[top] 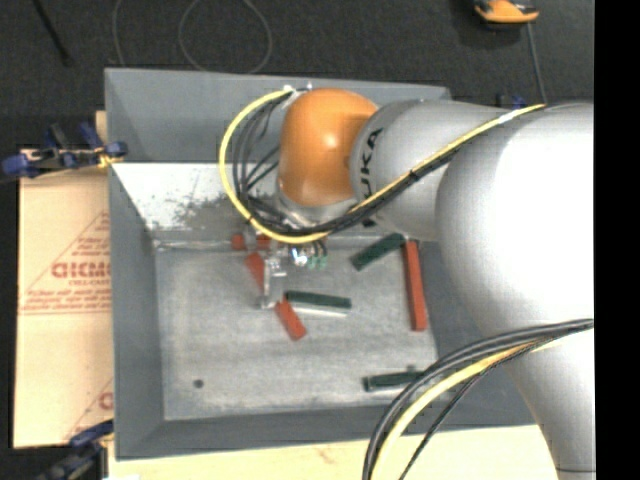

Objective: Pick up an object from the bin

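Note:
My gripper (270,288) reaches down under the arm's orange cover into the back-middle of the bin. A small red block (257,267) lies right at its left side, and another red piece (240,240) sits a little further back. Just below the gripper's tip a short red block (291,320) lies slanted on the floor. A dark green bar (320,301) lies flat to the right of the tip, almost touching that red block. I cannot tell whether anything is held.
A second dark green bar (378,252) lies tilted at the back right, beside a long red bar (415,286) that runs front to back. A third green bar (390,379) lies near the front right. The arm covers the bin's right side.

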Controlling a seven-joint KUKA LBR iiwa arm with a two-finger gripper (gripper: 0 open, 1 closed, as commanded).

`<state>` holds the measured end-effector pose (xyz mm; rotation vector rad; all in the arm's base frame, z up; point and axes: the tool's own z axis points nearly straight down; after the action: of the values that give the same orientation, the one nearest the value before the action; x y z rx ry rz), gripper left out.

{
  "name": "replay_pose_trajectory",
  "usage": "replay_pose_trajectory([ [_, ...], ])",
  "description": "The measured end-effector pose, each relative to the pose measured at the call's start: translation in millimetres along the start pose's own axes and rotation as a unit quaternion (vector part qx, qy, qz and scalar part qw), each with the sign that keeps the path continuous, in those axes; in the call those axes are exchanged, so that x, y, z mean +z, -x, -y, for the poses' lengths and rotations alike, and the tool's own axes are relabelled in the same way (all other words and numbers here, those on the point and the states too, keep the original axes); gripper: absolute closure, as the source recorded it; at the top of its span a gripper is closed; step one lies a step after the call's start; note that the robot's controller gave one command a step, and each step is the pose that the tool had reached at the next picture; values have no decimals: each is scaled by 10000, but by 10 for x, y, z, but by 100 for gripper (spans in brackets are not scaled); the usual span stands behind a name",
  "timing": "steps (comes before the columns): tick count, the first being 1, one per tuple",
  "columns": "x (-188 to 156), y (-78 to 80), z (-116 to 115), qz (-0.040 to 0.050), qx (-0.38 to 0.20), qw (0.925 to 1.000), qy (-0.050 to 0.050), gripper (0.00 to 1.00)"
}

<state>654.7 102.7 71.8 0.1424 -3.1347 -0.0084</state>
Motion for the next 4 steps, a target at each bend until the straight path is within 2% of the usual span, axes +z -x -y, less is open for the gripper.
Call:
replay_pose_trajectory([
  [1,-8,-215,801,49,345,9994,-30,0],
  [2,-2110,-169,948,80,-1130,9935,-51,0],
  [3,-171,-798,936,-11,-1095,9940,-13,0],
  [4,-1,-660,1058,61,-480,9988,-19,0],
])
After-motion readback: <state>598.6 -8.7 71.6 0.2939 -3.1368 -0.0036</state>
